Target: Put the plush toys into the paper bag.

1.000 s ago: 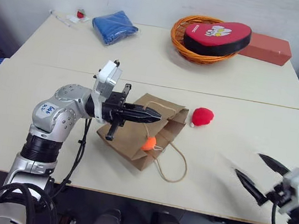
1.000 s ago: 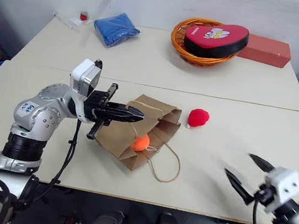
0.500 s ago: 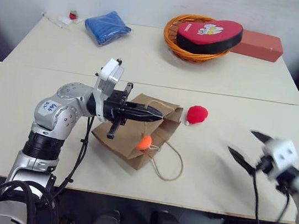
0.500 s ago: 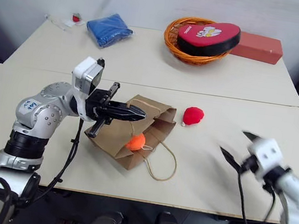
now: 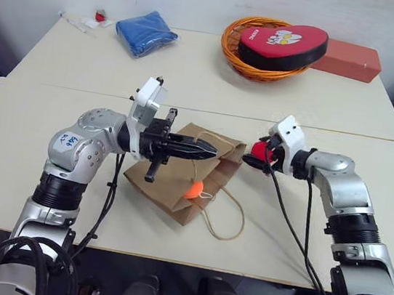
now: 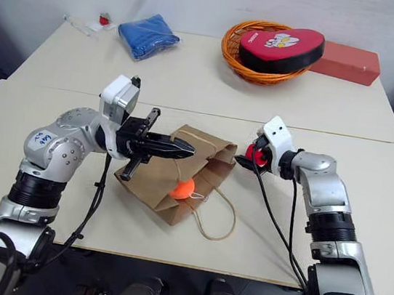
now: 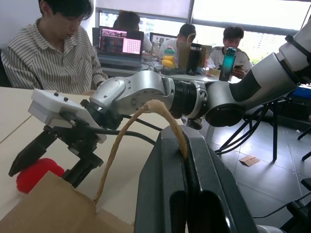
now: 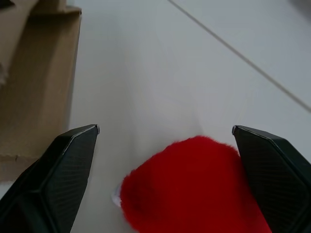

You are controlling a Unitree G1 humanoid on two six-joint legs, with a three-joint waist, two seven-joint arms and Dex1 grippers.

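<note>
A woven orange basket [image 5: 234,50] holding a red heart cushion [image 5: 284,46], a brick-red box [image 5: 349,60] and a folded blue cloth [image 5: 148,33] are kept at the counter's [image 5: 83,73] far edge. The kraft paper bag [image 5: 177,181] lies flat, mouth toward the fuzzy red plush toy [image 5: 259,150] beside it, the orange plush toy [image 5: 194,189] resting on it. One cord handle [image 7: 146,109] is pinched by the left gripper [image 5: 208,149]; the right gripper [image 8: 165,131] is spread around the red toy.

Head pair overhead — wrists close.

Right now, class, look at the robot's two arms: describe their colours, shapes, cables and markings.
Both arms are rounded silver-grey segments with black joints. Each wrist carries a white camera block, then a pincer of two black tapered fingers: left pincer, right pincer. Black cables hang along both arms. The left arm bears a small blue-marked label.
</note>
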